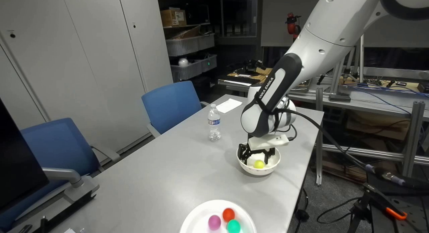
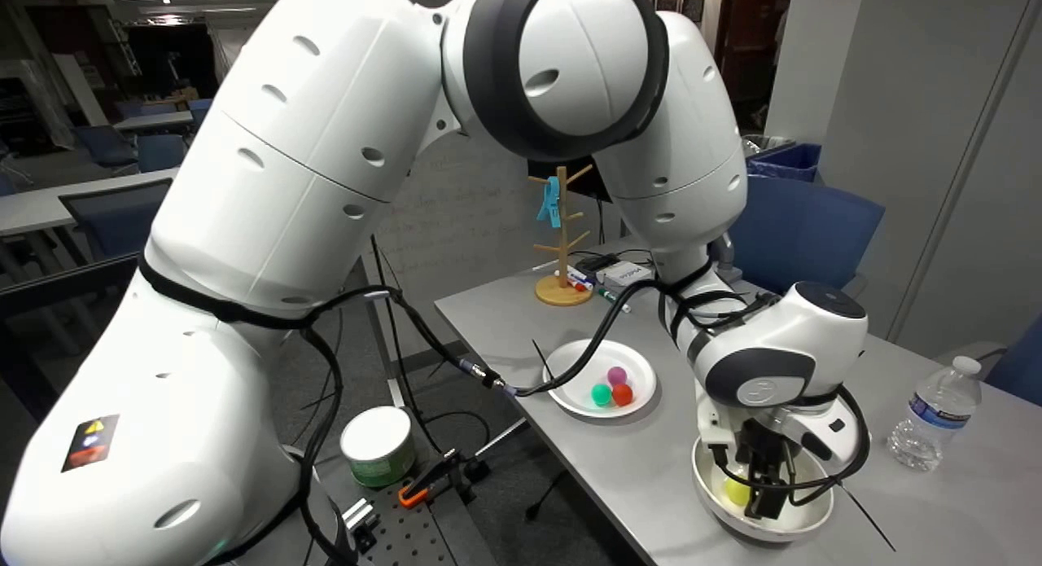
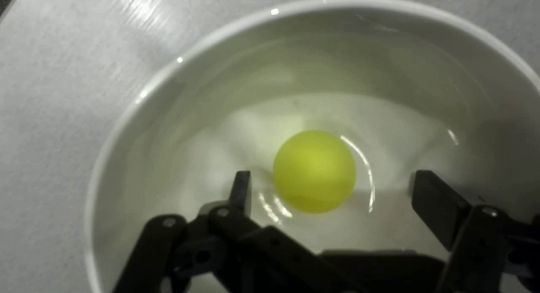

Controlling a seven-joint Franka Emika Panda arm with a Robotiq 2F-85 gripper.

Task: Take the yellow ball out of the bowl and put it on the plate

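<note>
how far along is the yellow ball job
Done: the open fingers are inside the bowl. In hand: apparently the grasp, not yet closed; the yellow ball shows gaps on both sides. Remaining: gripping it, lifting it out and putting it on the plate, where three other balls sit.

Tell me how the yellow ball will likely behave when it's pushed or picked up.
The yellow ball will probably roll if nudged, being round and on the glossy floor of the bowl. The bowl's deep sides should keep it from rolling out. Its smooth-looking surface may let it slip if the open gripper closes off-centre.
</note>
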